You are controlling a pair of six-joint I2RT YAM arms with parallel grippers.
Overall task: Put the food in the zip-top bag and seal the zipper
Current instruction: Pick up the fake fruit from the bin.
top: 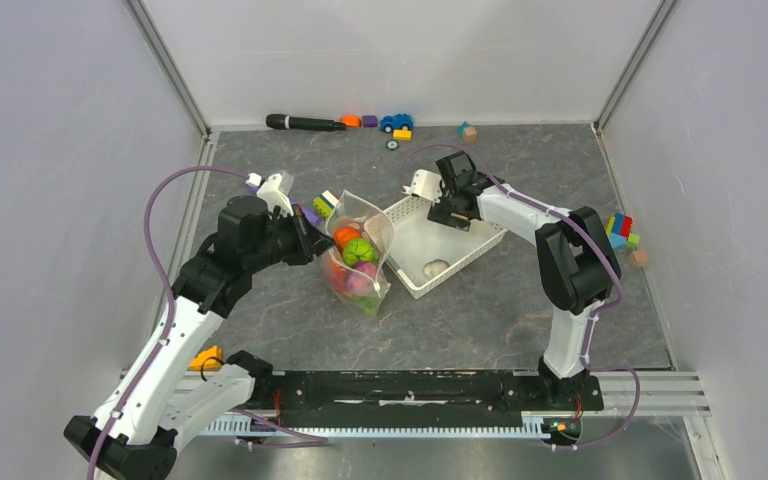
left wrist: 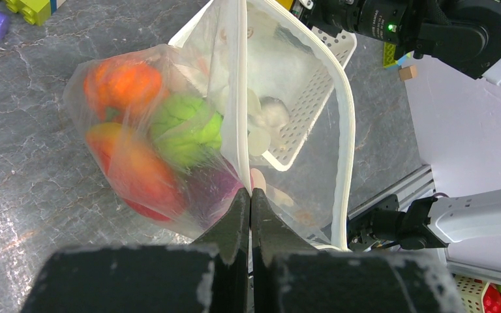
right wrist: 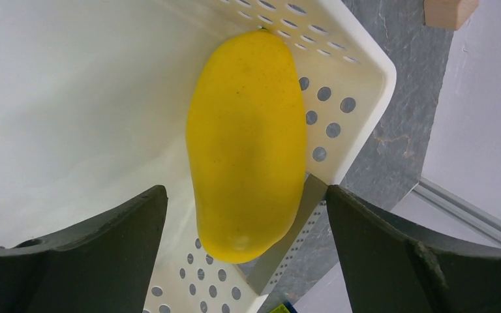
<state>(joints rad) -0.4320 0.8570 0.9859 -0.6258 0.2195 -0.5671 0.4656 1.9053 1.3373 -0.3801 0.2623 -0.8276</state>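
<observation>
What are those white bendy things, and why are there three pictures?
They are two robot arms fixed to a table. One picture looks down from above; the other two come from little cameras on each arm's wrist. The left gripper has its jaws pinched shut on the edge of the zip-top bag, holding its mouth open. Inside are toy foods: an orange pumpkin and a green fruit. The right gripper has its jaws wide open on either side of a yellow mango lying in the white basket. Toy blocks and a little blue car lie around the table.
</observation>
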